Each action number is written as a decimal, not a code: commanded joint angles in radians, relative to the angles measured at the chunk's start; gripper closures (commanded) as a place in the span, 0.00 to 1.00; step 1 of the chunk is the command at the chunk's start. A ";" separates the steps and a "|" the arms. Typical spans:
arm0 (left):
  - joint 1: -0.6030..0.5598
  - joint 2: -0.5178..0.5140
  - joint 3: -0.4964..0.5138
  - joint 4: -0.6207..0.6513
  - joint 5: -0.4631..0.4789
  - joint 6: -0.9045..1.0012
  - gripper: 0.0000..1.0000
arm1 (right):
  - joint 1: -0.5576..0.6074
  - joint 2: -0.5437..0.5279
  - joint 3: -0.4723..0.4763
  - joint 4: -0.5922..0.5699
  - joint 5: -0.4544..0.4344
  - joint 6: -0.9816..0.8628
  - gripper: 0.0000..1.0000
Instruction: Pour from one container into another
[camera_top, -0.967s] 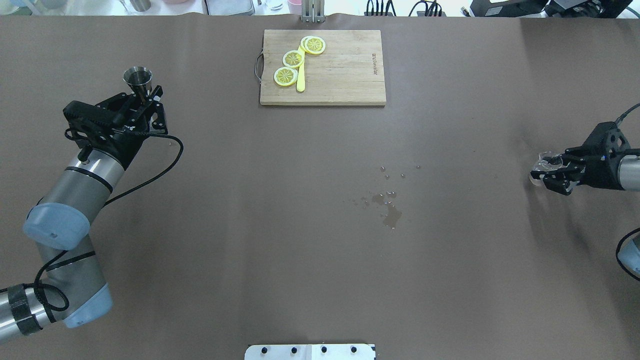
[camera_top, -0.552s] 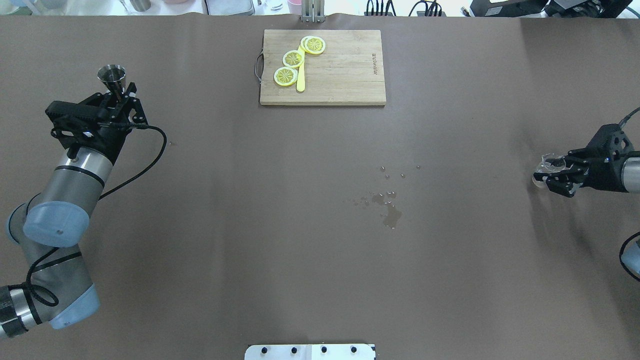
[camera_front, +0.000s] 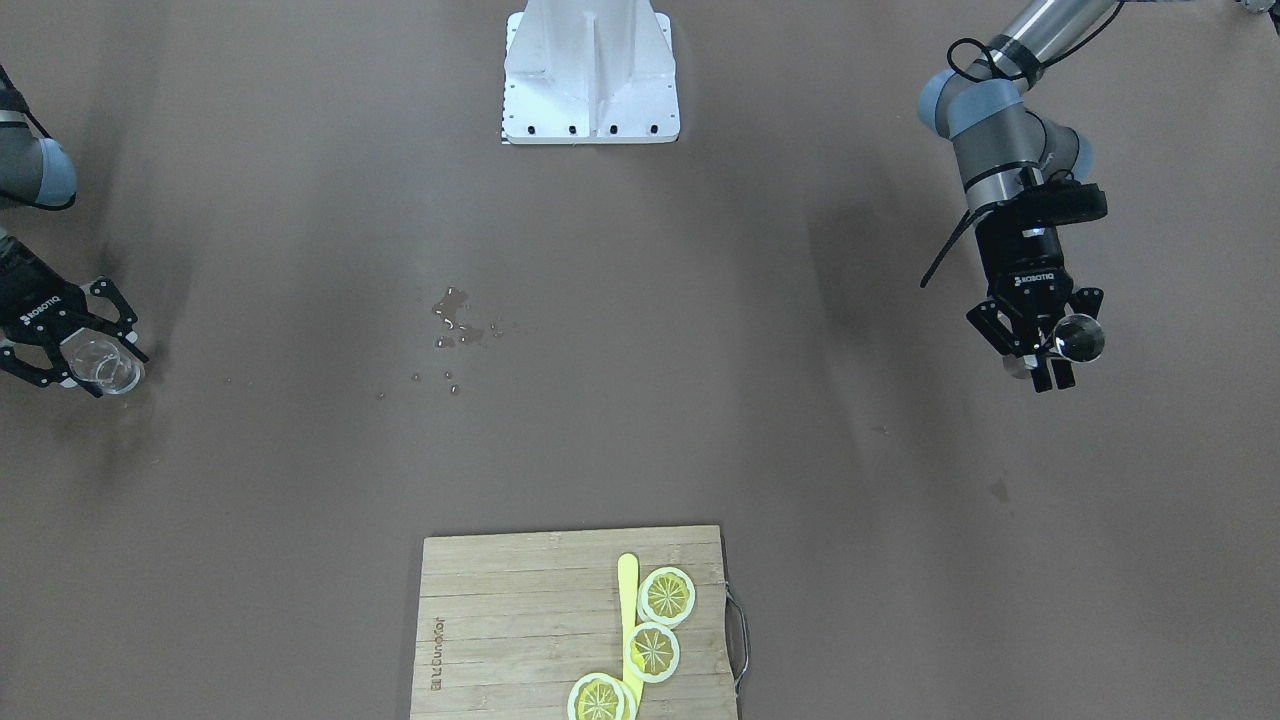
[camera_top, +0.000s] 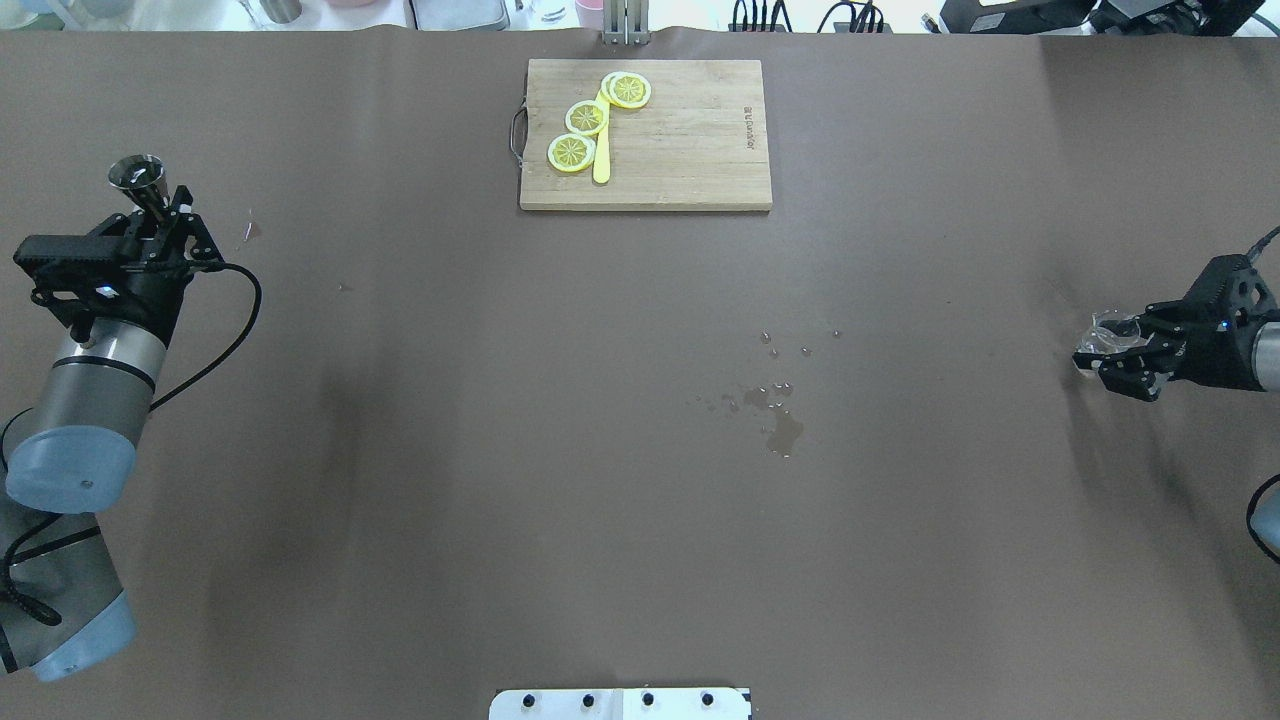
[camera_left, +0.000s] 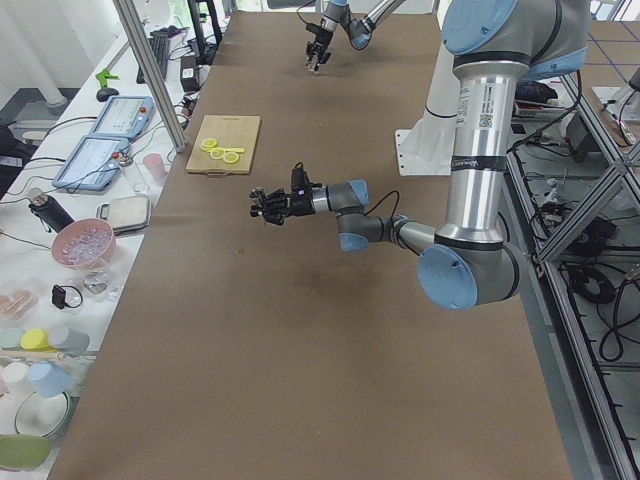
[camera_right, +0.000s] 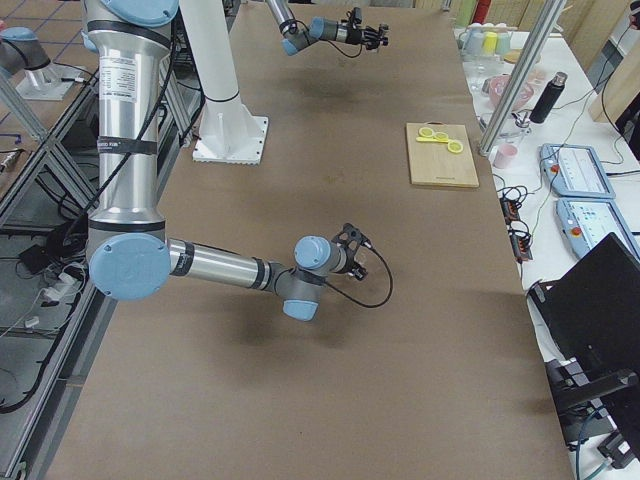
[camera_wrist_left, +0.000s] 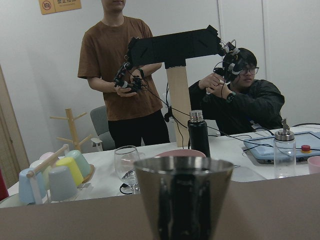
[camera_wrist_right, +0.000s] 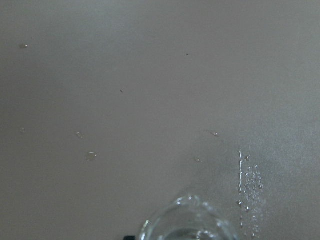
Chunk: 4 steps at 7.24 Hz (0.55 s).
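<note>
The steel jigger (camera_top: 135, 172) is held upright above the table at the far left, with my left gripper (camera_top: 165, 212) shut on its narrow waist. In the front-facing view the jigger (camera_front: 1081, 338) shows beside the left gripper (camera_front: 1045, 350). In the left wrist view its cup (camera_wrist_left: 183, 195) fills the bottom centre. The clear glass tumbler (camera_top: 1106, 328) is at the far right, tilted, with my right gripper (camera_top: 1098, 356) opening around it. The same glass (camera_front: 106, 366) sits low over the table by that gripper (camera_front: 72, 352), and its rim (camera_wrist_right: 187, 222) shows in the right wrist view.
A wooden cutting board (camera_top: 690, 150) with lemon slices and a yellow knife lies at the far middle. A small puddle with droplets (camera_top: 782, 428) marks the table right of centre. The white robot base plate (camera_front: 590, 80) is at the near edge. Operators and cups stand beyond the far edge.
My left arm has carried the jigger leftward, away from the middle of the table. My right gripper has drawn slightly to the right with the glass.
</note>
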 joint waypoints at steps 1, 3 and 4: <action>0.000 0.005 0.043 0.003 0.021 -0.082 1.00 | 0.000 -0.003 0.000 0.001 0.000 0.000 0.00; 0.000 0.005 0.049 0.122 0.021 -0.247 1.00 | 0.000 -0.013 -0.002 0.025 0.005 0.000 0.00; 0.000 0.001 0.049 0.144 0.022 -0.277 1.00 | 0.002 -0.021 0.000 0.029 0.006 0.000 0.00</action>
